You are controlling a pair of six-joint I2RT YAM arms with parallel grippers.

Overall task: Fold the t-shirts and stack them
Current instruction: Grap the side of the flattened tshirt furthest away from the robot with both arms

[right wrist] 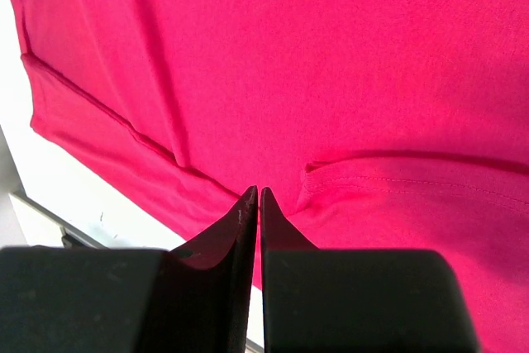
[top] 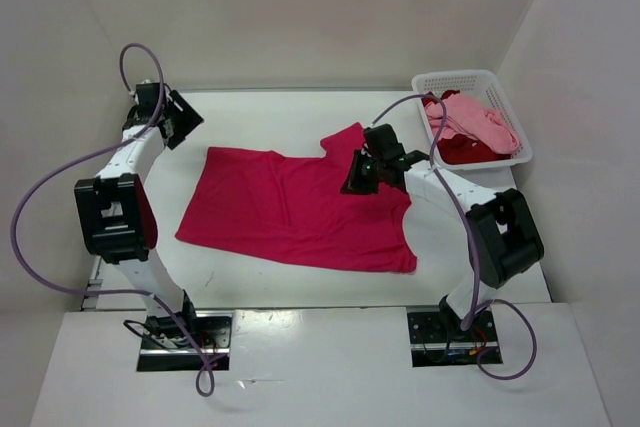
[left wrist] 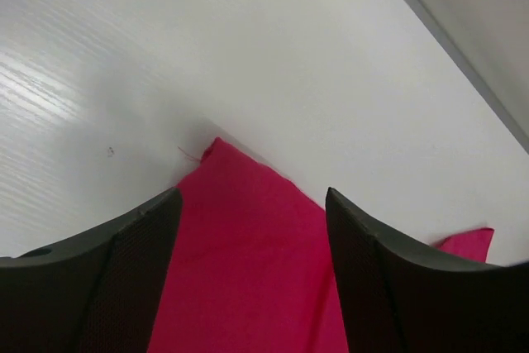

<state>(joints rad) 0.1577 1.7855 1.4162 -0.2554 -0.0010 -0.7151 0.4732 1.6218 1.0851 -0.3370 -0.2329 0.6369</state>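
A bright magenta-pink t-shirt [top: 295, 209] lies spread flat in the middle of the table. My left gripper [top: 185, 125] hangs over the shirt's far left corner. In the left wrist view that gripper [left wrist: 252, 196] is open, and the cloth corner [left wrist: 240, 229] lies on the table below the gap. My right gripper [top: 360, 173] is above the shirt's far right part, near a sleeve. Its jaws [right wrist: 259, 192] are shut tip to tip over the magenta cloth [right wrist: 347, 64], with no fabric seen between them. A light pink t-shirt [top: 478, 119] and a dark red one [top: 462, 150] lie bunched in the basket.
The white perforated basket [top: 452, 79] stands at the table's far right corner. White walls close in the table at the back and both sides. A purple cable loops from each arm. Bare table shows left of the shirt [left wrist: 165, 55].
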